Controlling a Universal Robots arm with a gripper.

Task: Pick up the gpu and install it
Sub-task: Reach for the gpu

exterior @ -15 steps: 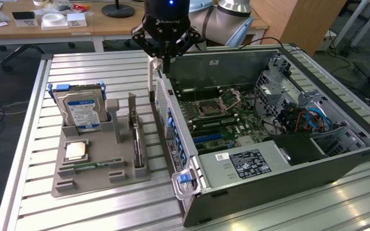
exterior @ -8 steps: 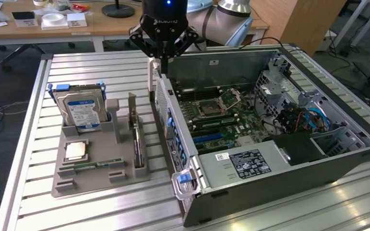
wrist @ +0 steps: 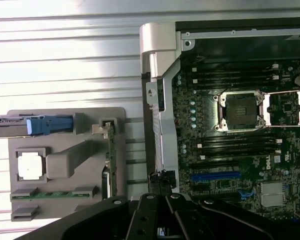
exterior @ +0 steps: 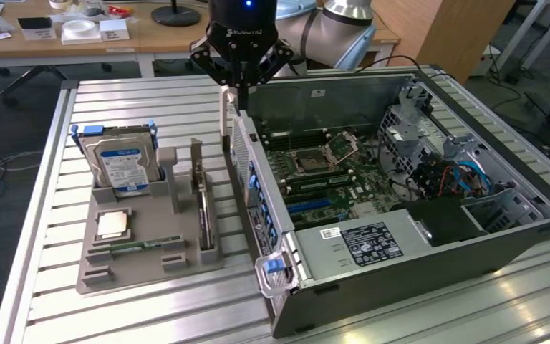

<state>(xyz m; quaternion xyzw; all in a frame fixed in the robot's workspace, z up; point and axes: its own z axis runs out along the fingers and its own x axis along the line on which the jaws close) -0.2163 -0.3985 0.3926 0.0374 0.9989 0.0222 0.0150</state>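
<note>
— Over the far corner of the computer case (exterior: 409, 287), in the exterior view, what are the fingers (exterior: 237, 82) doing?
— The gripper (exterior: 240, 92) points down. Its fingers are squeezed shut and hold nothing.
— Where is the gpu (exterior: 201, 204)?
— Standing on its thin edge in the gray holder (exterior: 146, 269). Its long side runs along the case wall, with the silvery end by the hard drive (exterior: 122, 161). It is toward the exterior view's left of the fingers, apart from them.
— And the wrist view?
— The fingers (wrist: 142, 215) are shut there too. The gpu (wrist: 110, 160) shows edge-on in the holder's slot nearest the case, not touching the fingers.
</note>
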